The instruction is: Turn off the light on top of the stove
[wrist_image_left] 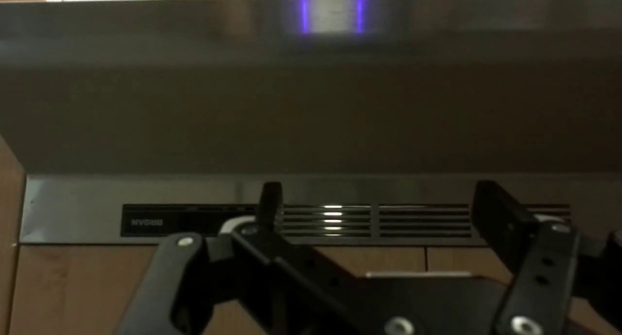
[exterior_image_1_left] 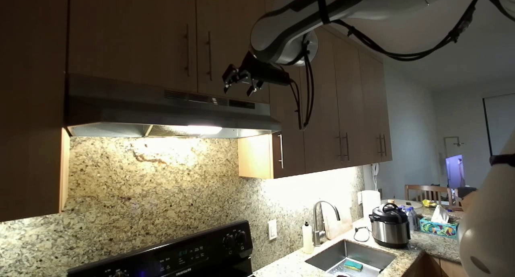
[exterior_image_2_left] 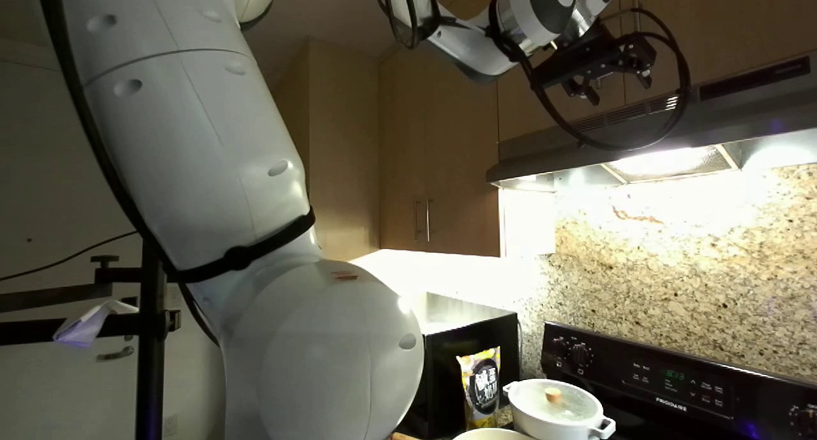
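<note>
The light [exterior_image_1_left: 204,130] glows under the silver-grey range hood [exterior_image_1_left: 173,112]; in an exterior view the lit light [exterior_image_2_left: 664,162] also shows. Below stands the black stove [exterior_image_2_left: 670,389], its back panel [exterior_image_1_left: 181,257] against the granite. A dark strip [wrist_image_left: 184,220] with upside-down lettering lies on the hood's front, beside several vent slots. My gripper [exterior_image_1_left: 238,91] hangs in front of the hood's upper edge and the cabinet doors. In the wrist view the gripper [wrist_image_left: 379,185] has its fingers wide apart, nothing between them, one overlapping the strip's end. The light is out of the wrist view.
Wooden cabinets [exterior_image_1_left: 132,35] with bar handles rise above and beside the hood. A cable loop [exterior_image_2_left: 680,76] hangs off the wrist near the hood. Lower down are a steel sink [exterior_image_1_left: 342,253], a pressure cooker [exterior_image_1_left: 389,228], a white pot [exterior_image_2_left: 555,411] and a black microwave [exterior_image_2_left: 440,370].
</note>
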Robot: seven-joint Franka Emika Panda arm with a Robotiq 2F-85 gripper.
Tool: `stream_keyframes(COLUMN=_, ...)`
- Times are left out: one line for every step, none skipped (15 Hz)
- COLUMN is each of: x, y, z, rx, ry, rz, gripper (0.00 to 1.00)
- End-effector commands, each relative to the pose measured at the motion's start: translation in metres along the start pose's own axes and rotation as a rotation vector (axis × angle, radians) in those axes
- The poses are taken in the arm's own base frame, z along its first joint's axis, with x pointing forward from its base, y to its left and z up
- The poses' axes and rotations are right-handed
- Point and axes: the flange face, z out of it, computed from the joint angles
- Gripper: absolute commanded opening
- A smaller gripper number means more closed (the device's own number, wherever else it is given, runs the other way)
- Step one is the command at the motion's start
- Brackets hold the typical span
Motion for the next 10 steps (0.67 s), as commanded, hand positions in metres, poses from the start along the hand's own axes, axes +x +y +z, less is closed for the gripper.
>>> stream_keyframes(x=0.008, y=0.011, z=0.007, rx=-0.002, ry=0.019, rz=0.017, gripper=1.00)
stream_keyframes(x=0.010, y=0.013, z=0.009, rx=0.000, ry=0.022, rz=0.023, gripper=1.00)
stream_keyframes(x=0.011, y=0.016, z=0.010, rx=-0.005, ry=0.021, rz=0.024, gripper=1.00)
stream_keyframes(x=0.013, y=0.019, z=0.013, rx=-0.005, ry=0.018, rz=0.039, gripper=1.00)
stream_keyframes(x=0.014, y=0.021, z=0.015, rx=-0.001, ry=0.017, rz=0.044, gripper=1.00)
stream_keyframes(x=0.015, y=0.022, z=0.020, rx=0.010, ry=0.006, rz=0.044, gripper=1.00)
stream_keyframes(x=0.016, y=0.023, z=0.023, rx=0.020, ry=0.000, rz=0.055, gripper=1.00)
stream_keyframes(x=0.017, y=0.025, z=0.026, rx=0.032, ry=-0.003, rz=0.071, gripper=1.00)
stream_keyframes(x=0.019, y=0.027, z=0.028, rx=0.044, ry=-0.005, rz=0.087, gripper=1.00)
stream_keyframes(x=0.021, y=0.029, z=0.030, rx=0.062, ry=-0.002, rz=0.104, gripper=1.00)
